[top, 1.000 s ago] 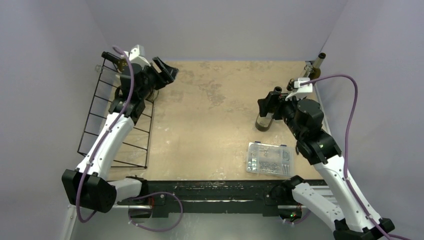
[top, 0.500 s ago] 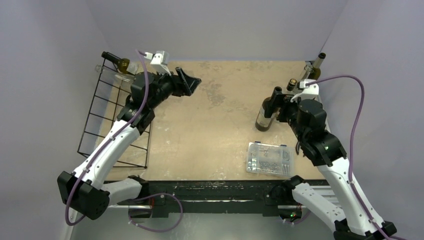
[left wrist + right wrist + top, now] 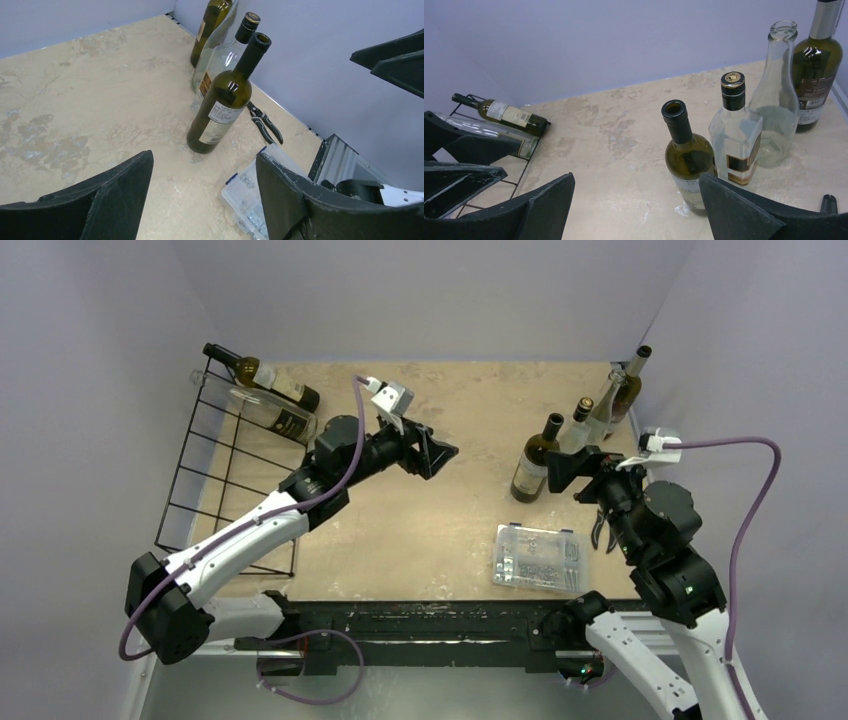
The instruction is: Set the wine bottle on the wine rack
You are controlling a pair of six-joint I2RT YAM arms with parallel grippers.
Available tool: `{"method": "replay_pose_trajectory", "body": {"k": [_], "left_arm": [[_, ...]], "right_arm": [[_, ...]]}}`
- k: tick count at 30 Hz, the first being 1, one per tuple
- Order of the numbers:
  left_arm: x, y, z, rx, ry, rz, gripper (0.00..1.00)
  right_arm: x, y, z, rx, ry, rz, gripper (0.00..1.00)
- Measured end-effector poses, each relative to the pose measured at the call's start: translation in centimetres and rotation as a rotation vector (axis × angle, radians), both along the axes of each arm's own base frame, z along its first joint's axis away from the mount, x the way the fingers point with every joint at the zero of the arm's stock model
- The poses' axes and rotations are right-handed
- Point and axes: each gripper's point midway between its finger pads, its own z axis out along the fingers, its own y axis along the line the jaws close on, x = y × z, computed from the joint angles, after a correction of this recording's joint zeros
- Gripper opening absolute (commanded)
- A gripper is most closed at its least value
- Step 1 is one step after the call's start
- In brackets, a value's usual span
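your left gripper (image 3: 440, 458) hangs over the middle of the table (image 3: 450, 520), jaws spread wide, nothing between them. your right gripper (image 3: 568, 472) is just as wide and empty, close beside the wine bottle (image 3: 533, 462), which sits ahead of the fingers rather than between them. that bottle (green glass, open mouth, pale label) stands upright on the table's right side, well apart from the wine rack (image 3: 215, 490) at the left edge. two bottles (image 3: 270, 415) lie on the rack's far end. three more bottles (image 3: 578, 430) stand behind the wine bottle, with a clear plastic box (image 3: 540, 558) and pliers (image 3: 265, 122) near it.
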Motion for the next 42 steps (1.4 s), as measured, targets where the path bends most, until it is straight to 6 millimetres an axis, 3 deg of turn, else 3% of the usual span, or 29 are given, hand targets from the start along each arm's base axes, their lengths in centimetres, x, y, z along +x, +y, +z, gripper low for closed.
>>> {"method": "replay_pose_trajectory", "body": {"k": [8,17,21,31,35,42], "left_arm": [[0.3,-2.5,-1.0,-0.006,0.007,0.029,0.73],[1.0,-6.5,-1.2,-0.021,0.018,-0.015,0.75],[1.2,-8.8,-1.3,-0.011,0.006,-0.02,0.77],[1.3,-14.7,0.4,0.041,-0.115,0.012,0.84],[2.3,-16.4,-0.4,0.062,-0.13,0.023,0.87],[4.5,-18.4,-3.2,0.12,-0.186,0.083,0.91]], "right_arm": [[-1.2,-0.6,0.7,0.019,-0.069,0.0,0.99],[-1.6,-0.8,-0.1,0.023,-0.074,0.0,0.99],[-2.5,-1.4,0.7,0.043,-0.112,-0.01,0.99],[-4.8,-4.3,2.8,0.097,-0.16,-0.119,0.99],[-5.4,-5.5,3.9,0.102,-0.184,-0.171,0.99],[-4.8,-6.0,3.1,0.049,-0.174,-0.204,0.99]]}}
